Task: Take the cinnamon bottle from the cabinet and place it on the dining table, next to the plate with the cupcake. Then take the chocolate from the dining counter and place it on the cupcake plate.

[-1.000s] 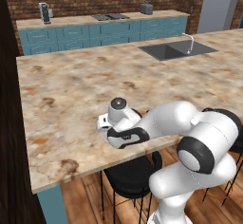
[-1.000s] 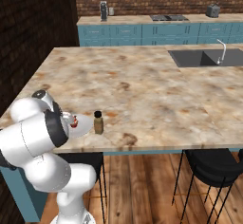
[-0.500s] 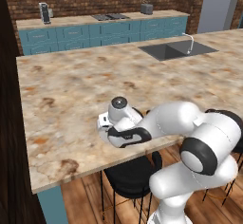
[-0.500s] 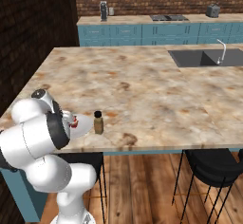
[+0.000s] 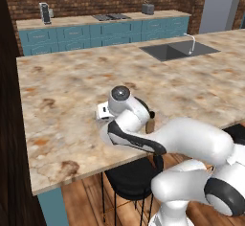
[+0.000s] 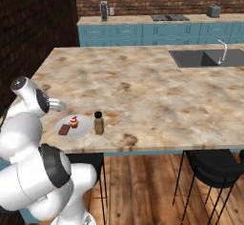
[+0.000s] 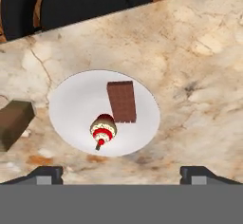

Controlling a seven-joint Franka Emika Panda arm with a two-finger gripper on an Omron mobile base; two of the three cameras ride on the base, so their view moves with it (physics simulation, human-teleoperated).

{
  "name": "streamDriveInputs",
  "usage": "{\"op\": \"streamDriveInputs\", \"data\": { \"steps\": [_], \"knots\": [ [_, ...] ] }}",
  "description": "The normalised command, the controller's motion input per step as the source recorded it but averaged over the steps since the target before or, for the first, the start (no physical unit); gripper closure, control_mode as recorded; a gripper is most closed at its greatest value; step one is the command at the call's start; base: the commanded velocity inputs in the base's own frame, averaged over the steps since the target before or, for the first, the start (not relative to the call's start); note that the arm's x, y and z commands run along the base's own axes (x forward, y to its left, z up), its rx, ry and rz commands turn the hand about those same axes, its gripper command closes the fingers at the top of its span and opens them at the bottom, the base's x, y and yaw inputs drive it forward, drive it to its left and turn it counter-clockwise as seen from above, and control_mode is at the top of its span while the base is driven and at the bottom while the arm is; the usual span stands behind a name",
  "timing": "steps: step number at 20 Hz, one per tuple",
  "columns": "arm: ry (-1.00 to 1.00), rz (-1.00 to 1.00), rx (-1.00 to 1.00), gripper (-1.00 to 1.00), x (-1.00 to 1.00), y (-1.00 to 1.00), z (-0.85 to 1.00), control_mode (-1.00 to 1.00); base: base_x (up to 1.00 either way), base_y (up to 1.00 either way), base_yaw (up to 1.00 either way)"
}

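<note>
Though near counter edge (image 7: 118, 9), chocolate (image 7: 121, 101) mid-plate (image 7: 71, 104).

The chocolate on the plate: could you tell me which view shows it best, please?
The hand view: the chocolate lies flat on the plate, unobstructed, beside the cupcake. The right base view shows it small; in the left base view the arm hides it.

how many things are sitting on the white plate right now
2. On the plate, the cupcake stands near the middle and the chocolate lies flat right beside it. The cinnamon bottle stands off the plate.

Arm folded low; gripper (image 7: 121, 173) pointing down, fingers spread, empty.
</note>
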Motion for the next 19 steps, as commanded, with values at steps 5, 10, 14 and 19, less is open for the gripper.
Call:
{"op": "streamDriveInputs", "data": {
  "steps": [5, 10, 14, 19],
  "knots": [
    [-0.18, 0.0, -0.07, -1.0, -0.87, 0.16, 1.0, -1.0, 0.0, 0.0, 0.0],
    [-0.24, 0.0, -0.11, -1.0, -1.0, 0.39, 0.71, -1.0, 0.0, 0.0, 0.0],
    [-0.23, 0.0, -0.11, -1.0, -1.0, 0.39, 0.42, -1.0, 0.0, 0.0, 0.0],
    [-0.13, 0.0, -0.02, -1.0, -0.71, 0.06, 0.13, -1.0, 0.0, 0.0, 0.0]
  ]
}}
